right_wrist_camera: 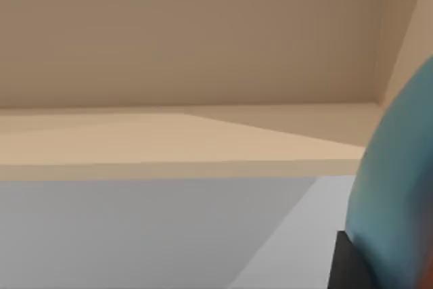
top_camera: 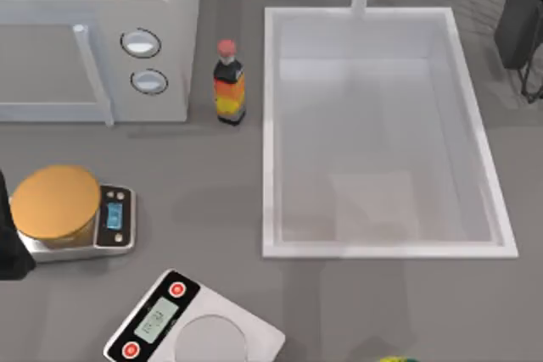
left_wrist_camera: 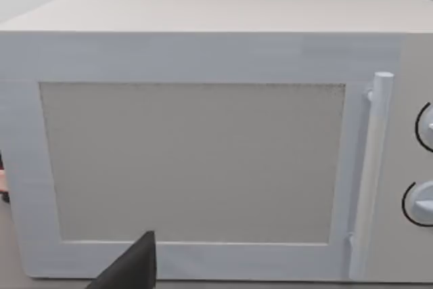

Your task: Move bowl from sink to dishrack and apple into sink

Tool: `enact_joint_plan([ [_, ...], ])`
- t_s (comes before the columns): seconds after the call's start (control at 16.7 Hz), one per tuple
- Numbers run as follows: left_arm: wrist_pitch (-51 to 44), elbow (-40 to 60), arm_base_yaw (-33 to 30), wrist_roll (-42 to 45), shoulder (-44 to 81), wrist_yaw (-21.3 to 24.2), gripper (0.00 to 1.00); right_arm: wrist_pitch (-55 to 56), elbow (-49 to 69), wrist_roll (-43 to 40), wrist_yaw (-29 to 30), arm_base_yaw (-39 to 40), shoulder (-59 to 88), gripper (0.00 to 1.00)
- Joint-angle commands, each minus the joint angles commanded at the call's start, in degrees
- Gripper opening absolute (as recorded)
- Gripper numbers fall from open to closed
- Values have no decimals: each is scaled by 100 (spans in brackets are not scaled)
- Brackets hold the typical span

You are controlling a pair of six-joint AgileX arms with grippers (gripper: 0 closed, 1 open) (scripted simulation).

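Right gripper [right_wrist_camera: 348, 265] shows in its own wrist view as a dark corner pressed right up against the glossy blue curve of the bowl [right_wrist_camera: 399, 187]. Whether it is pinching the bowl or merely sitting beside it, I cannot tell. Behind them run a beige wall and a pale ledge. From above, the right arm [top_camera: 519, 14] is out of view. Just past the sink's rim are the thin dark wires of the dishrack [top_camera: 533, 82], which peek out at two o'clock. The sink [top_camera: 270, 125], a deep white basin with its faucet post at twelve o'clock, takes up the right half of the table. The left arm [top_camera: 8, 243] sits parked at the table's edge at nine o'clock. The left gripper [left_wrist_camera: 132, 265] appears as a dark wedge facing the door of the white microwave [left_wrist_camera: 203, 160], and I cannot tell its state either. The microwave stands at ten o'clock, with a small sauce bottle [top_camera: 229, 82] just beside it at eleven. A scale carrying a flat orange disc [top_camera: 55, 201] lies at eight o'clock, touching the left arm. A second scale [top_camera: 191, 328] lies at seven, and a yellow-green round thing [top_camera: 394, 359] is at the near edge at five o'clock.
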Motion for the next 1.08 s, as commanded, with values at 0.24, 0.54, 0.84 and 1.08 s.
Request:
enact_joint_plan([
  [0.24,0,0,0,0,0,0,100,1477,-464,-4,162,149,706,0],
  [0.54,0,0,0,0,0,0,100,3334,-1166,-5,362,336,1601,0],
  [0.84,0,0,0,0,0,0,100,3819,-1546,-8,513,481,1994,0],
  [1.08,0,0,0,0,0,0,100,3819,-1546,-8,513,481,1994,15],
])
